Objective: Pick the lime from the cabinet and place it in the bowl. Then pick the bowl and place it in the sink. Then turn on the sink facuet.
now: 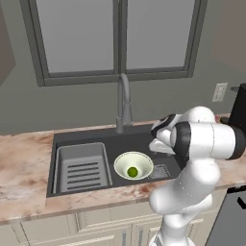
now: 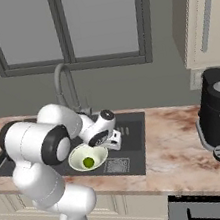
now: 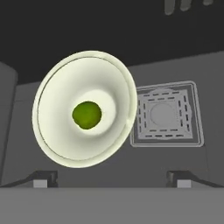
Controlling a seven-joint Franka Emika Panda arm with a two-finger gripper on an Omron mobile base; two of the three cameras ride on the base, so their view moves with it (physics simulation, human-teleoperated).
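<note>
The pale greenish-white bowl (image 1: 134, 165) (image 2: 88, 156) (image 3: 83, 109) stands in the dark grey sink (image 1: 86, 137) (image 2: 131, 118), to the right of the ribbed tray insert (image 1: 81, 168). The bright green lime (image 1: 132, 171) (image 2: 88, 162) (image 3: 87, 114) rests in the bowl's middle. My gripper (image 3: 113, 177) (image 1: 158, 146) (image 2: 112, 141) hovers above the basin just right of the bowl, open, its tips far apart with nothing between them. The gooseneck faucet (image 1: 124, 101) (image 2: 64, 84) rises behind the sink. A cream cabinet (image 2: 202, 15) hangs at the upper right.
A square drain grate (image 3: 166, 113) (image 2: 116, 165) lies on the sink floor beside the bowl. A black coffee machine (image 2: 216, 114) stands on the marbled counter (image 2: 174, 147) to the right. A window (image 1: 117, 33) spans the wall behind the faucet, with a wall outlet (image 1: 220, 91) at right.
</note>
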